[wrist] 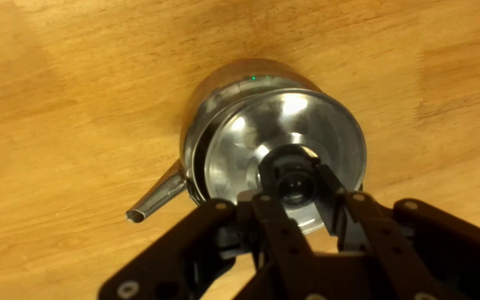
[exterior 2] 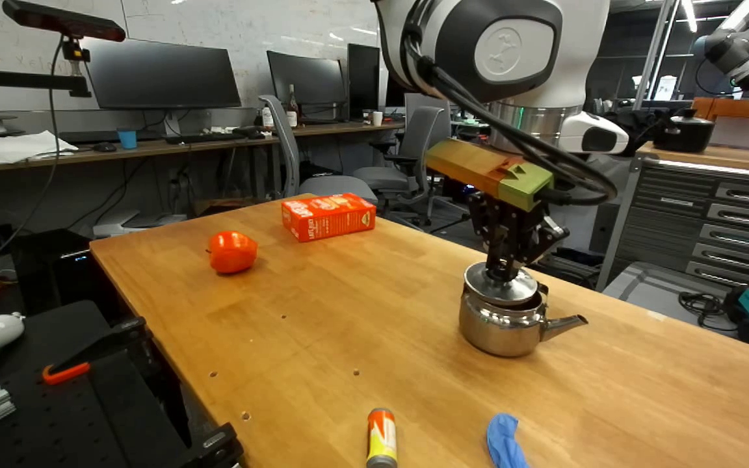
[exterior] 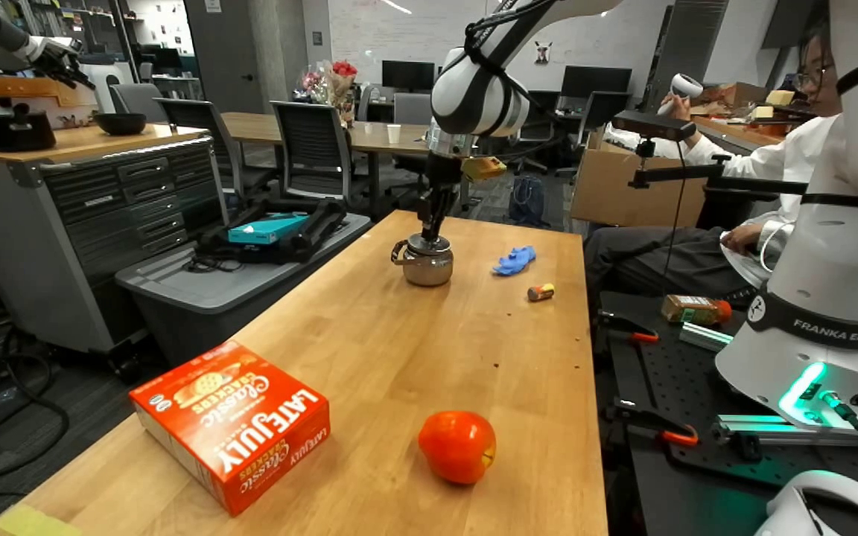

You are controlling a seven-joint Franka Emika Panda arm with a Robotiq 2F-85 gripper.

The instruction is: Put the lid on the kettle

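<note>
The kettle is a squat silvery pot, seen in both exterior views (exterior: 429,271) (exterior 2: 499,333) and in the wrist view (wrist: 227,85). It stands upright on the wooden table, its spout (wrist: 156,196) at lower left in the wrist view. The lid, a round silvery disc, is over the kettle's mouth (exterior: 420,244) (exterior 2: 478,281) (wrist: 240,158). It sits off-centre and looks slightly tilted, with a dark gap on the spout side. I cannot tell whether it touches the rim. My gripper (exterior: 431,231) (exterior 2: 502,272) (wrist: 292,168) is shut on the lid's dark knob (wrist: 296,188), pointing down.
A blue glove (exterior: 515,260) (exterior 2: 506,443) and a small orange-yellow cylinder (exterior: 541,292) (exterior 2: 382,434) lie near the kettle. A red-orange tomato (exterior: 457,447) (exterior 2: 233,252) and a red cracker box (exterior: 235,424) (exterior 2: 329,218) are at the table's other end.
</note>
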